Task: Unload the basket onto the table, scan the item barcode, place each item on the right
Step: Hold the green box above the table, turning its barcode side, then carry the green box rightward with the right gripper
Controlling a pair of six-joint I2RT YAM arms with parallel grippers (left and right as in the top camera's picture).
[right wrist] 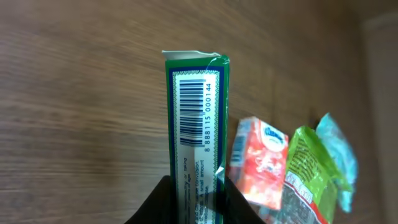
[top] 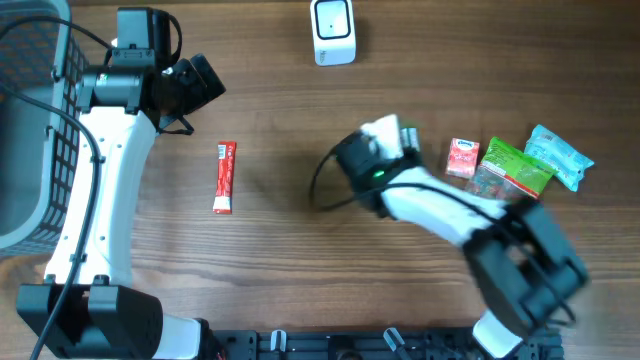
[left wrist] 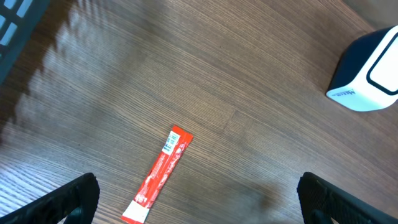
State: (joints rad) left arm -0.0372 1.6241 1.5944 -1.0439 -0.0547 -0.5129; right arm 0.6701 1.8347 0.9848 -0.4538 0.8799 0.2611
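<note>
My right gripper (top: 388, 150) (right wrist: 196, 186) is shut on a narrow green-and-white box (right wrist: 193, 124) and holds it above the table. In the right wrist view the box's barcode side faces the camera. From overhead the box (top: 384, 130) shows as a white patch at the gripper's tip, below and to the right of the white barcode scanner (top: 332, 30) (left wrist: 370, 71). My left gripper (top: 200, 85) (left wrist: 202, 202) hangs open over the table at the left, with a red stick packet (top: 225, 178) (left wrist: 161, 174) lying flat below it.
A red pack (top: 462, 158) (right wrist: 261, 165), a green pouch (top: 515, 167) (right wrist: 311, 177) and a light blue pack (top: 560, 155) (right wrist: 336, 149) lie together at the right. A grey wire basket (top: 40, 130) stands at the far left.
</note>
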